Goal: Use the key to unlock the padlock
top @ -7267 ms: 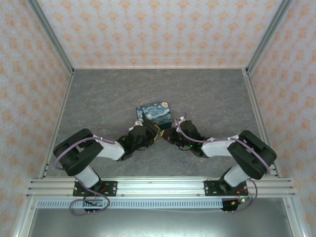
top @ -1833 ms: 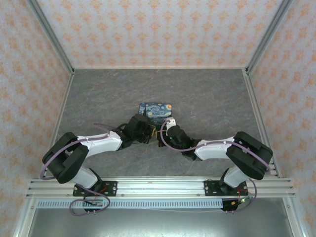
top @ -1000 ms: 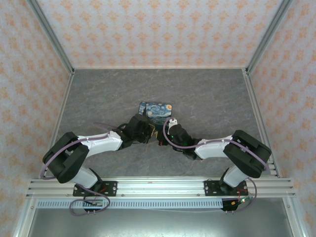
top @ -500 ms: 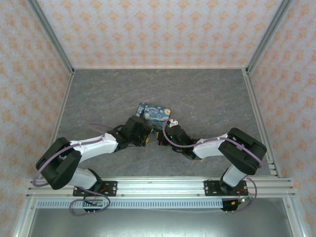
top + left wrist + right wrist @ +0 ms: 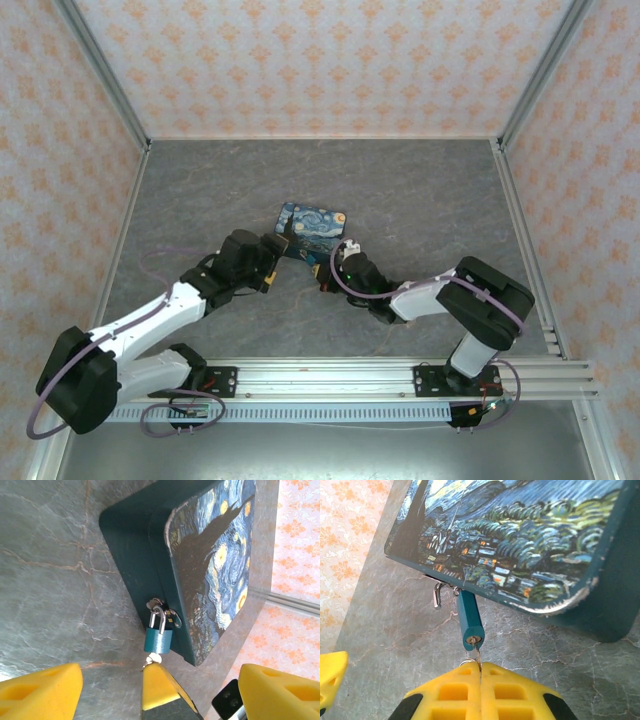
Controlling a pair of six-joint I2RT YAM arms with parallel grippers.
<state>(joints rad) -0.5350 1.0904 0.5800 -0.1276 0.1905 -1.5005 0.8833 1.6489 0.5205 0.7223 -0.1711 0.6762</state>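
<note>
A small teal padlock (image 5: 158,640) hangs by its silver shackle from the clasp on the side of the dark-blue painted tin (image 5: 312,222). In the right wrist view the padlock (image 5: 469,617) points its keyhole at me, and the key (image 5: 478,655) sits in it. My right gripper (image 5: 480,672) is shut on the key's head, just below the lock. It lies in front of the tin's near edge in the top view (image 5: 328,278). My left gripper (image 5: 272,264) is open, back and left of the padlock, its yellow fingers (image 5: 40,690) spread wide and holding nothing.
The tin rests flat on the grey stone-patterned floor (image 5: 420,190). Patterned walls with metal frame posts (image 5: 100,70) close in the left, right and back. The two arms reach in from the rail (image 5: 320,378) at the near edge.
My left gripper has opened, let go of the padlock and drawn back to the left. The right gripper stays shut on the key in the lock. The tin has turned slightly.
</note>
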